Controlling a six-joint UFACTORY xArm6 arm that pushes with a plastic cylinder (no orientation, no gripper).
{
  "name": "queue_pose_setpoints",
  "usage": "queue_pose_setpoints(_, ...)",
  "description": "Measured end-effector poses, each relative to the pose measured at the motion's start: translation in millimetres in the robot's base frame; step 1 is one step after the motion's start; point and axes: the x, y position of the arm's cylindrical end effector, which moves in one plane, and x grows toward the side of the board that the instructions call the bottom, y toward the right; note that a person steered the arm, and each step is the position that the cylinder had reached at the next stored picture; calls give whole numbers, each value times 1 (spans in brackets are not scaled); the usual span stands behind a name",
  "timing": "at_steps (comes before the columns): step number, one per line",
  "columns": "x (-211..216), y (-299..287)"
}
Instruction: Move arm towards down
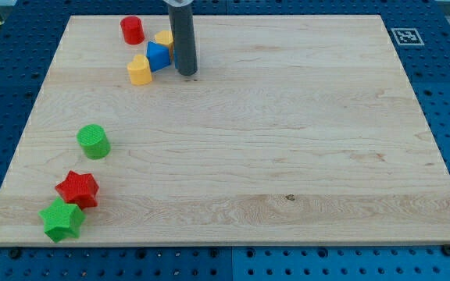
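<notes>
To do this well, my tip should slide straight toward the near edge of the tabletop, where nothing blocks it. The tip sits far, just right of a blue block. There is no gripper, only a rod. Counting left to right: two green, two red, two yellow, two blue.

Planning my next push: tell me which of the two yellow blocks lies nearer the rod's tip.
The upper yellow block, partly hidden behind a blue block, lies nearer my tip. The other yellow block sits farther left.
</notes>
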Motion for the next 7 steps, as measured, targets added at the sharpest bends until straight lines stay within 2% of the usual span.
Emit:
queue_pose_setpoints(2,40,58)
queue_pose_setpoints(5,48,68)
queue_pose_setpoints(7,111,68)
